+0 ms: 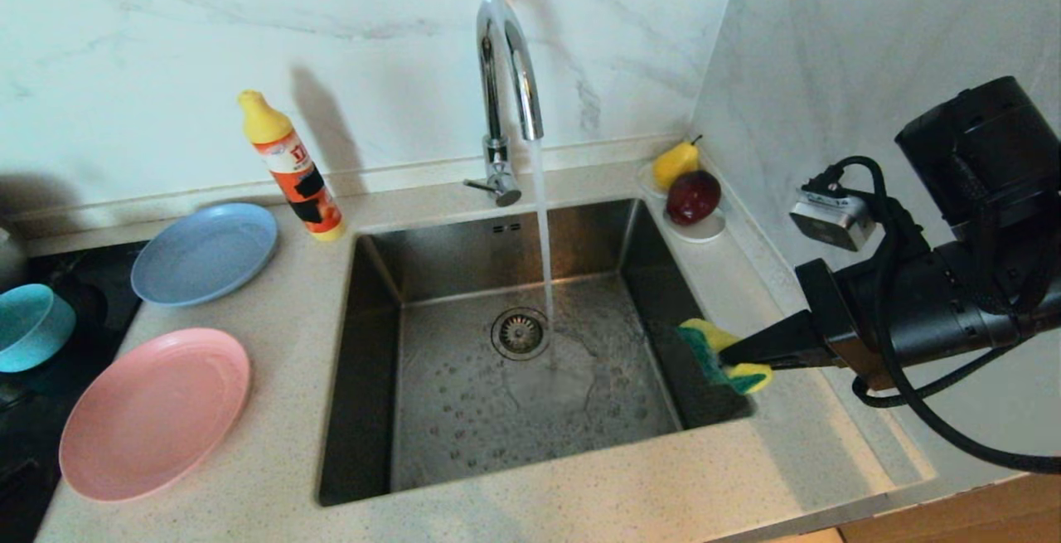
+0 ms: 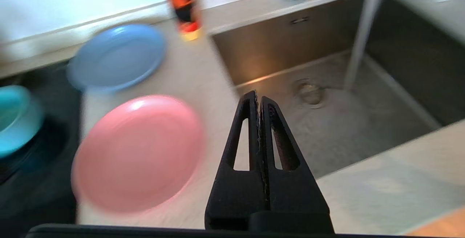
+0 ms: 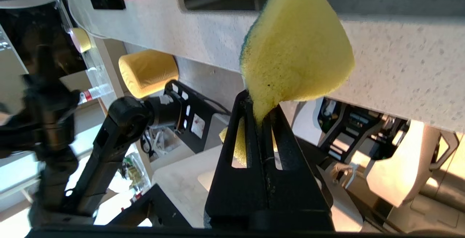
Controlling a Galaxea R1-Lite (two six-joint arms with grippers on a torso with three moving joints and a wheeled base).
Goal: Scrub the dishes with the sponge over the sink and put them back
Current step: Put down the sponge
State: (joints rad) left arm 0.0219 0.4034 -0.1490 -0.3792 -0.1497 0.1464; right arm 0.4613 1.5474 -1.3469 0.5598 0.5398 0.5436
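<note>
Right gripper [image 1: 733, 356] hangs over the sink's [image 1: 365, 377] right rim, jaws pinching the sponge [image 1: 721, 354]. The sponge bulges out past the tips, so it looks soft and light; a grip on one edge lets the rest flop. Green scouring side faces into the sink.

Left gripper [image 2: 258, 98] shows only in its own wrist view, above the counter at the sink's left, jaws pressed together, holding nothing.

Dishes all left of the sink: pink plate [image 1: 154, 412] nearest its front corner, blue plate [image 1: 205, 252] behind it, teal bowl [image 1: 30, 326] furthest out, on a dark surface. The plates look like thin, stiff, light plastic. Lying flat, each is likely best taken at the raised rim; once wet they should be slippery. The bowl's upright wall offers an easier pinch.

Tap [image 1: 507, 87] running; the stream lands just beside the drain [image 1: 520, 332].

Hard to make out: the left wrist view is smeared. The bowl is cut off at the head view's edge. The left arm is out of the head view.
</note>
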